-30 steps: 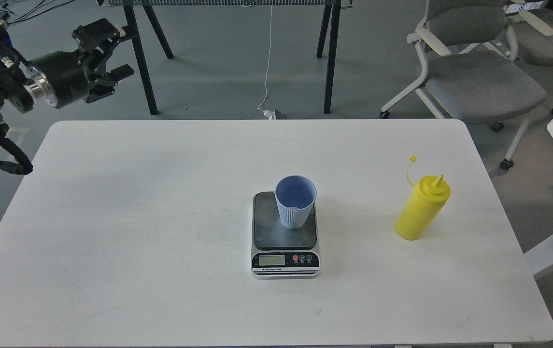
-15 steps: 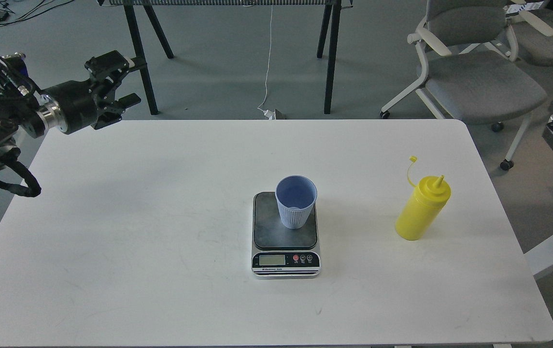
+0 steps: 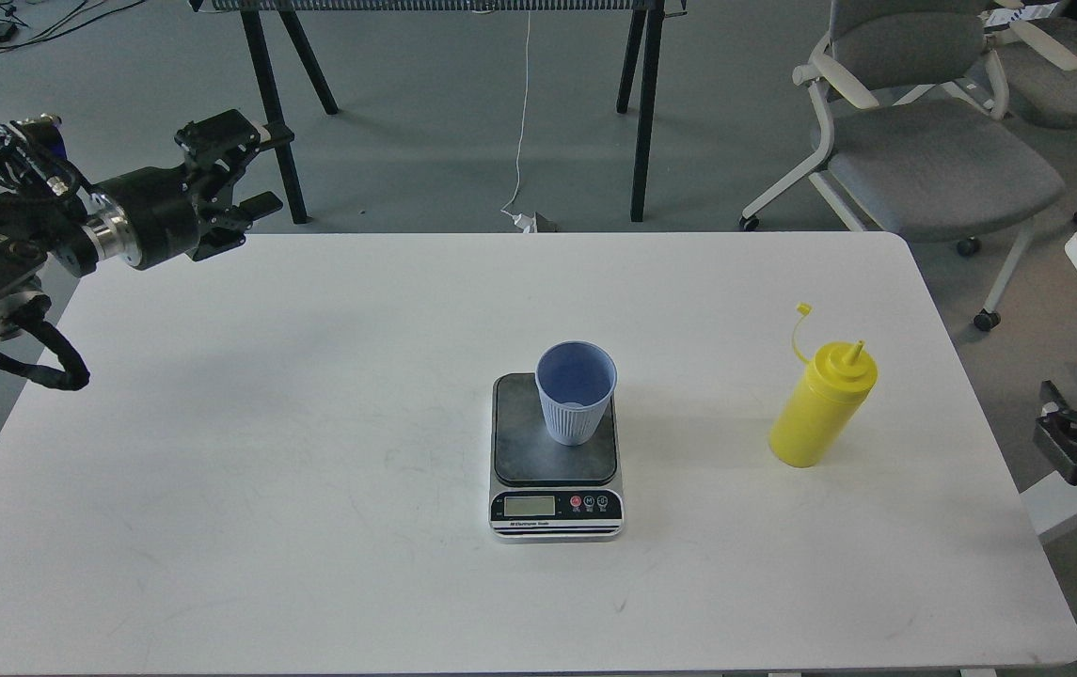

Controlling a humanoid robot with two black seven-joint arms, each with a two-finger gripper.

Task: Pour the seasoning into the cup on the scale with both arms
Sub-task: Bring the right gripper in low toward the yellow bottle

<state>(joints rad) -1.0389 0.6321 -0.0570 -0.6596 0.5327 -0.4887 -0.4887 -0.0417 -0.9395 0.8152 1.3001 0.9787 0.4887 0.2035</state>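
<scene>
On the white table [image 3: 312, 395] the cup [image 3: 577, 391] stands on the scale [image 3: 555, 456]; the seasoning [image 3: 821, 404] is well apart (right side). Left gripper [image 3: 242, 174] is released and empty; the right gripper [image 3: 1065, 442] is too. A careless grasp could tip the tall bottle.

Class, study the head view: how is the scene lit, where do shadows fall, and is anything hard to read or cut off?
Head view: soft, even light; the cup casts a faint shadow on the scale, the seasoning bottle barely any on the table; the scale's display is too small to read; the right pincer is cropped at the edge, the left pincer is sharp.
</scene>
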